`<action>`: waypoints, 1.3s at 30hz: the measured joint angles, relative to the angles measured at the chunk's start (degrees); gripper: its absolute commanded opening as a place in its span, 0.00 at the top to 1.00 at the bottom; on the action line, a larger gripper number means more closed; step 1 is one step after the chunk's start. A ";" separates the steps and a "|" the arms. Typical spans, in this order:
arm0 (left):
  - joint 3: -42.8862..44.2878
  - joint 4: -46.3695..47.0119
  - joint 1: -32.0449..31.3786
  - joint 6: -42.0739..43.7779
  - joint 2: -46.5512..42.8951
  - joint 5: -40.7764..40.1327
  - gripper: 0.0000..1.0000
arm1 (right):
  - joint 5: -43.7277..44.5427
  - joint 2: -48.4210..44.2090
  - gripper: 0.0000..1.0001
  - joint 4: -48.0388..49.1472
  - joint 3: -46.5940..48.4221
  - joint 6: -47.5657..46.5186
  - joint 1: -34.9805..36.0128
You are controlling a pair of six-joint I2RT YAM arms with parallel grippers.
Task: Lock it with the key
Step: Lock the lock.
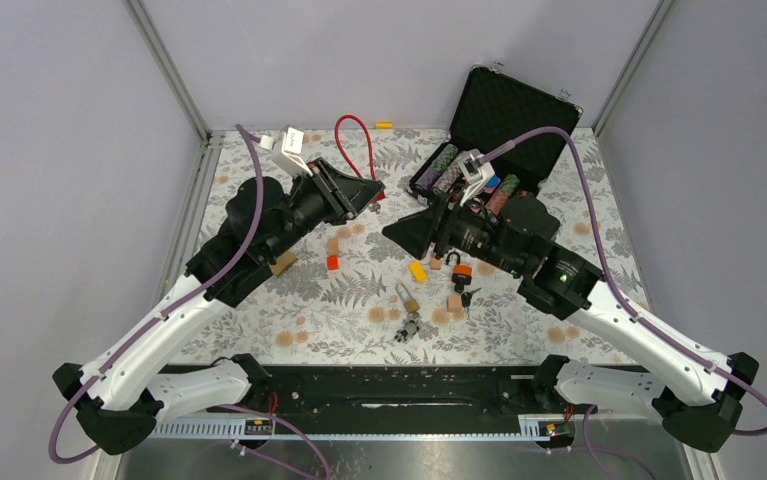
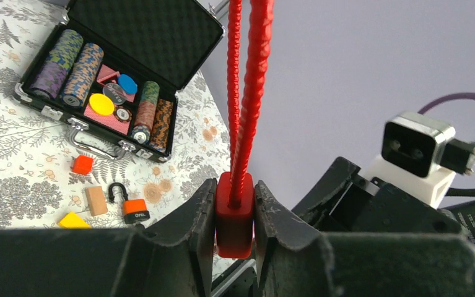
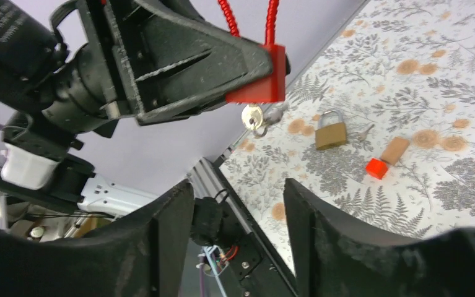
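My left gripper (image 2: 235, 187) was clamped on the body of the red lock (image 2: 233, 230), held up off the table (image 1: 339, 300), its ribbed red cable (image 2: 250, 74) rising in a loop out of the top. The key (image 3: 252, 117) sat in the lock's underside, hanging on a small ring. My right gripper (image 3: 238, 184) stood below and short of it, jaws apart with nothing between them, and nothing lay between its fingers and the key. On the fern-print cloth beyond lay a brass padlock (image 3: 331, 131), a wooden block (image 3: 396, 150) and a red cube (image 3: 376, 168) touching it. At the far side an open black case (image 2: 154, 37) held rows of chips (image 2: 74, 62) with loose blue and yellow ones among them. Before the case lay an orange padlock (image 2: 134, 210) beside a yellow block (image 2: 74, 221). The white lettering on the orange padlock and the print on my left arm's housing were too small to read.
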 measured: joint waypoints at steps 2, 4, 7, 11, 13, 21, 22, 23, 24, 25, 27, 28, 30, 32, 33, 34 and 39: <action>0.00 0.02 0.44 0.48 -0.15 -1.03 1.00 | -0.92 -1.18 0.25 0.24 -0.74 -0.07 0.00; -0.02 0.07 0.46 0.81 -0.63 -1.18 1.00 | -1.90 -2.12 0.20 0.57 -1.11 -0.02 0.00; -0.13 0.70 0.46 0.94 -1.68 -0.74 1.00 | -3.50 -2.67 0.17 2.21 -1.20 0.48 0.00; -0.68 2.93 0.48 1.09 -3.34 1.25 1.00 | -5.60 -2.14 0.20 4.46 -1.20 1.88 0.00; -0.96 4.68 0.48 1.11 -3.89 3.48 1.00 | -6.19 -1.40 0.34 5.16 -1.20 2.64 0.00; -2.05 10.51 0.48 1.01 -4.39 12.04 1.00 | -10.16 1.09 0.39 12.46 -1.33 5.07 0.00; -2.16 10.91 0.48 0.83 -4.39 12.74 1.00 | -10.60 1.14 0.36 13.62 -1.42 5.38 0.00; -2.40 11.56 0.48 0.79 -4.39 13.49 1.00 | -10.95 1.14 0.35 14.69 -1.53 5.51 -0.02; -2.49 11.89 0.48 0.70 -4.39 14.12 1.00 | -11.21 1.14 0.35 15.63 -1.57 5.73 -0.02; -2.60 12.39 0.48 0.61 -4.39 14.82 1.00 | -11.54 1.14 0.41 16.39 -1.57 5.86 -0.04; -2.82 13.35 0.48 0.44 -4.39 15.74 1.00 | -11.98 1.22 0.54 17.68 -1.57 6.05 -0.07; -2.86 13.88 0.48 0.28 -4.39 16.31 1.00 | -12.04 1.33 0.60 18.38 -1.57 6.25 -0.17; -3.13 14.97 0.48 0.07 -4.39 17.03 1.00 | -12.35 1.68 0.69 19.39 -1.60 7.02 -0.37; -3.32 15.98 0.48 -0.15 -4.39 17.55 1.00 | -13.00 2.27 0.73 21.53 -2.03 8.20 -0.70; -3.45 16.44 0.48 -0.28 -4.39 17.81 1.00 | -13.35 2.49 0.75 22.95 -2.73 9.09 -0.96; -3.45 16.65 0.48 -0.37 -4.39 17.92 1.00 | -13.49 2.62 0.79 23.91 -3.34 9.94 -1.18; -5.07 19.04 0.52 -0.46 -4.39 17.90 1.00 | -15.15 3.67 1.00 31.45 -6.67 15.69 -2.58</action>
